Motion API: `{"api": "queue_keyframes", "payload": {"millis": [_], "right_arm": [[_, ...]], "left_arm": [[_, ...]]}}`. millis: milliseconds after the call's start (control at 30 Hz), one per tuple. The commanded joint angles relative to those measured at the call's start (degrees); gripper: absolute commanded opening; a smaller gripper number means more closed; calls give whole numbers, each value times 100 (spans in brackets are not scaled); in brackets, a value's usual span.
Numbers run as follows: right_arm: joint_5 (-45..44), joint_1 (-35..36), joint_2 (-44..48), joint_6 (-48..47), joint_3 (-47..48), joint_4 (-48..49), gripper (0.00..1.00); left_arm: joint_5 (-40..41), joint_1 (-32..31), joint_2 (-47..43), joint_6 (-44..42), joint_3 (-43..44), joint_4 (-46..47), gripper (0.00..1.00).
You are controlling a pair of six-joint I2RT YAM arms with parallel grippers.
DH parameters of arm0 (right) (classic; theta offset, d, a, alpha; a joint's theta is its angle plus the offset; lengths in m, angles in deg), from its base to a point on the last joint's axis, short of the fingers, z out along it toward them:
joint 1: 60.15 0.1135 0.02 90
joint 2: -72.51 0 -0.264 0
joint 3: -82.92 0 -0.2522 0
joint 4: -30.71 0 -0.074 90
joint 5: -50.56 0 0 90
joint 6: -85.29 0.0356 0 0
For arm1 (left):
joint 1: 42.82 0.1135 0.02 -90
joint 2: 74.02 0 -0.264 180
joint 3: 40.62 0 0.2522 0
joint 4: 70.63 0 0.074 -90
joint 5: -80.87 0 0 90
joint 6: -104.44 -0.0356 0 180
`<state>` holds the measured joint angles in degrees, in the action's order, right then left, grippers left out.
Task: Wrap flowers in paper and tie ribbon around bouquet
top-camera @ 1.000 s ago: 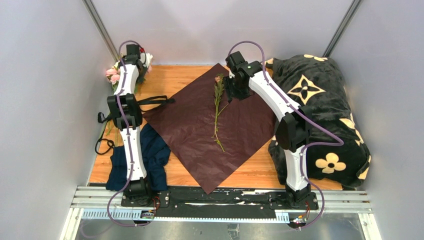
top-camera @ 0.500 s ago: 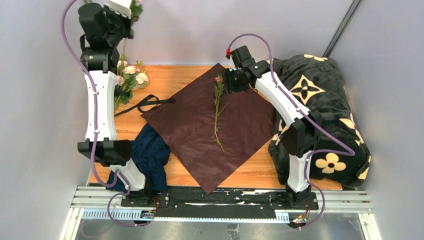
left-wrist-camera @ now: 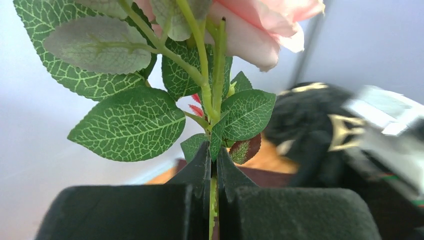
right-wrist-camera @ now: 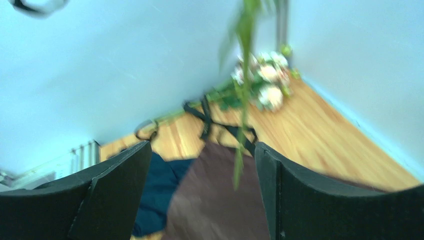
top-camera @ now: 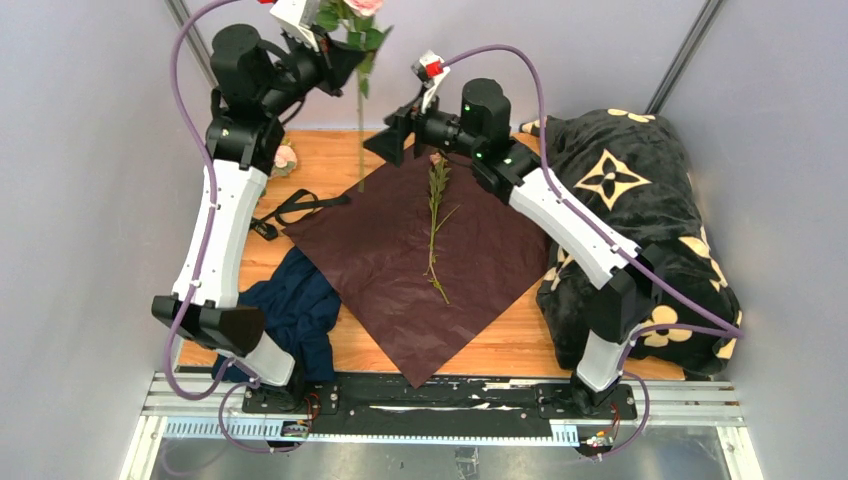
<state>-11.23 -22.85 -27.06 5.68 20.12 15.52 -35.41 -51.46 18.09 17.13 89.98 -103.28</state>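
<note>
Wood table (top-camera: pixel 335 165): orange planks, closed in by pale grey walls on three sides. A metal rail (top-camera: pixel 450 400) runs along the near edge, where the two arm bases sit.
Paper (top-camera: pixel 400 290): one burgundy sheet, crinkly and flat, laid as a diamond mid-table with its near corner at the rail.
Lying stem (top-camera: pixel 435 230): one leafy green stem on the paper's far half, running far to near.
Left gripper (left-wrist-camera: pixel 213 156): raised high over the far-left of the table and clamped on the held rose (left-wrist-camera: pixel 260 27) just under its leaves — bloom up, long stem hanging straight down.
Right gripper (right-wrist-camera: pixel 202 147): fingers spread wide with nothing between them, in the air by the paper's far corner.
Bunch (right-wrist-camera: pixel 265 82): pale roses in the far-left corner. The right wrist view shows them, too blurred to count; from above, the left arm hides nearly all of them.
Left wrist view alone: the leaf veins, and the jaws pinching the stem.
Ribbon (top-camera: pixel 300 205): one black strip, looped on the wood at the paper's left corner.
Cloth (top-camera: pixel 300 310): one, navy, crumpled at the near left against the paper's edge.
Blanket (top-camera: pixel 640 200): one, black with cream flowers — heaped along the right side.
</note>
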Motion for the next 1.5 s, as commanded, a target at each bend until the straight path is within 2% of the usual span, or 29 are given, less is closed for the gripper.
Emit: {"api": "queue_keyframes", "payload": {"millis": [0,100,233,300,367,400,500,533,567,600,633,733,800,867,967,1033,1067,1100,1167,1233,1367,1467], "right_arm": [[461,273,-538,747,648,1682,81],[157,278,-698,771,885,1334,81],[-75,282,-565,687,609,1364,74],[-106,281,-527,683,531,1378,52],[-41,278,-520,681,562,1285,5],[-28,278,-520,702,590,1196,0],[-199,193,-543,920,697,612,0],[-295,114,-572,1106,699,345,0],[-405,26,-624,1298,703,-22,0],[-547,-85,-682,1490,707,-503,0],[-752,-178,-753,1693,695,-997,0],[-1122,-476,-1042,2244,425,-2174,0],[-1339,-607,-1346,2523,302,-2858,0],[-1255,-675,-1845,2593,603,-3418,0],[-1171,-719,-2905,2361,1833,-4699,0],[-1354,-748,-3272,2297,2244,-5065,0],[-1366,-769,-3455,2359,2254,-5165,3],[-1314,-794,-3554,2377,2219,-5199,10],[-1329,-813,-3677,2305,2279,-5376,32],[-1507,-812,-3740,2158,2556,-5716,42],[-1902,-784,-3568,1826,2903,-6363,48],[-2222,-687,-3120,1603,2719,-6514,48]], "left_arm": [[-333,-602,-479,1324,-470,641,0],[-322,-739,-724,1594,-938,1040,0],[-523,-770,-733,1815,-908,1037,0],[-573,-770,-769,1802,-917,1033,0],[-537,-768,-768,1766,-895,947,0],[-508,-770,-766,1748,-881,893,0],[-190,-768,-772,1453,-870,531,0],[106,-763,-774,1297,-877,308,12],[433,-762,-771,1090,-908,59,42],[819,-757,-780,781,-988,-183,81],[1342,-753,-790,449,-1136,-485,99],[3279,-590,-724,-647,-1759,-882,100],[4025,-248,-501,-1165,-2097,-1052,100],[4658,103,-39,-1874,-2203,-1275,99],[5774,387,1240,-2561,-1585,-2080,82],[5997,705,1843,-2611,-1072,-2623,76],[5955,920,2196,-2560,-861,-2802,76],[5920,1228,2387,-2500,-710,-2932,75],[5903,1466,2614,-2649,-589,-2963,75],[5969,1572,2771,-2989,-661,-2973,76],[5952,1760,3010,-3269,-808,-2989,74],[5838,1980,3262,-3141,-615,-3007,67]]}}
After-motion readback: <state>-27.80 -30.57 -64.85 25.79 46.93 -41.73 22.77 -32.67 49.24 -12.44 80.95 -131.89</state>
